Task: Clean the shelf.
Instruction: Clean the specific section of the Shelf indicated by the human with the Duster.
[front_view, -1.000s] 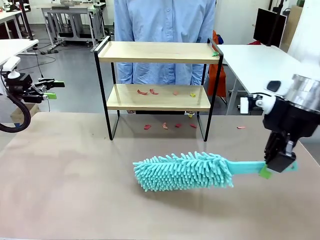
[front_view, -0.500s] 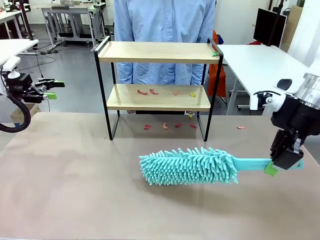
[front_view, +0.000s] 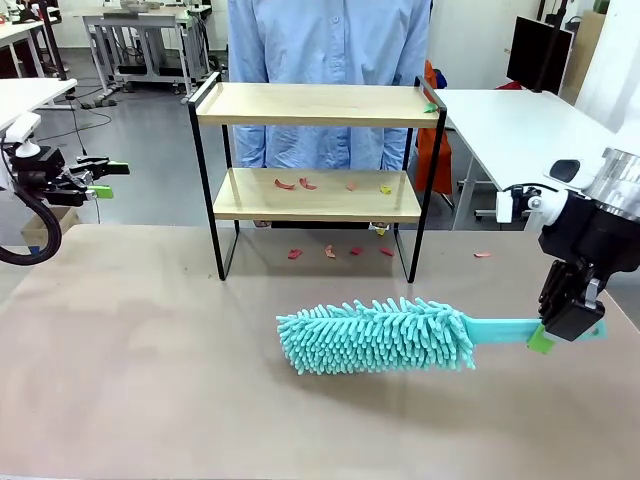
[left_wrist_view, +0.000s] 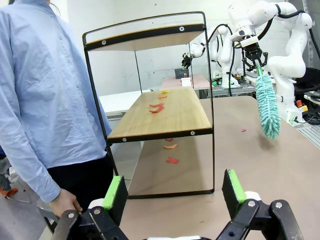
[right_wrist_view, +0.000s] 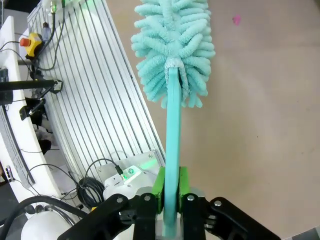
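1. Right wrist view: the right gripper (right_wrist_view: 170, 184) was pinching the flat handle of the teal duster (right_wrist_view: 173, 45) between its green pads (right_wrist_view: 159, 183), close to the handle's end. Gripping that far back left the whole fluffy head free to reach ahead of the fingers.
2. In the front view the duster lay roughly level and appeared lifted just clear of the table (front_view: 150, 340), with its head pointing toward the robot's left. I judged this a carrying pose, with the head not yet at the shelf.
3. The left gripper (left_wrist_view: 175, 192) had its jaws spread wide with nothing between them. It hung beyond the table's left edge, aimed at the shelf's open side, which put it clear of the duster's path.
4. The shelf (front_view: 315, 103) stood upright near the table's far edge, in front of the person (front_view: 325, 40) and well apart from the duster head.
5. Its lower board carried small red and yellow scraps (front_view: 300, 184), and 1 green scrap (front_view: 430, 107) sat at the top board's right corner. More red scraps (front_view: 340, 251) lay on the table under the rack.
6. The open front and sides should let the head slide in over the lower board. The thin black frame posts looked like the likeliest snag.
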